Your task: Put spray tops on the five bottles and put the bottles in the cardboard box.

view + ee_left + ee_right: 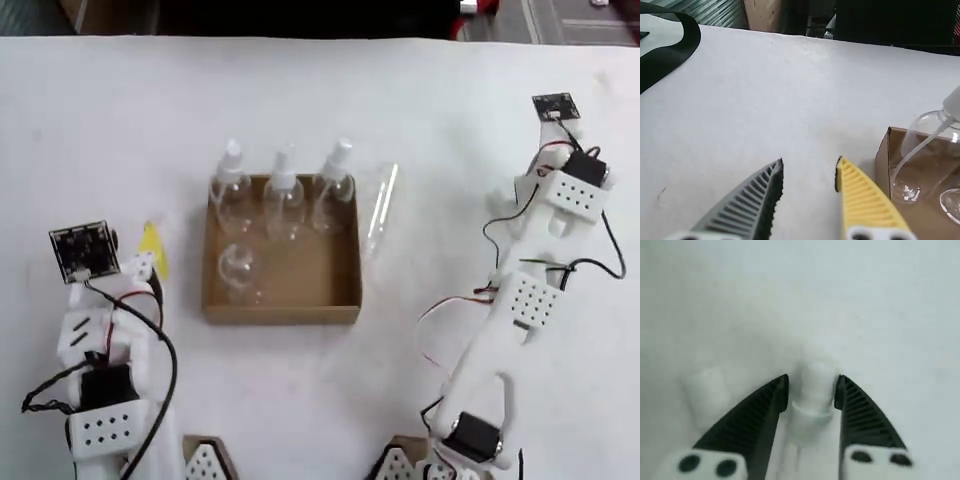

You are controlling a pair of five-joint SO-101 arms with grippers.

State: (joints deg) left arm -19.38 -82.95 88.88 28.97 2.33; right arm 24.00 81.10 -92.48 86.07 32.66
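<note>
The cardboard box (345, 255) sits mid-table. Three clear bottles with white spray tops (283, 195) stand along its back wall, and an uncapped bottle (238, 265) stands at its front left. Another clear bottle (380, 205) lies on the table just right of the box. My left gripper (807, 172), with one grey and one yellow finger, is open above bare table left of the box corner (885, 150). At the table's right side, my right gripper (811, 390) is open, with its black fingers close on either side of a white spray top (812, 400) on the table.
A second white spray top (705, 390) lies beside the one between my right fingers. The right arm (570, 190) stretches along the table's right side with loose cables. A black band (670, 45) lies on the table far beyond my left gripper.
</note>
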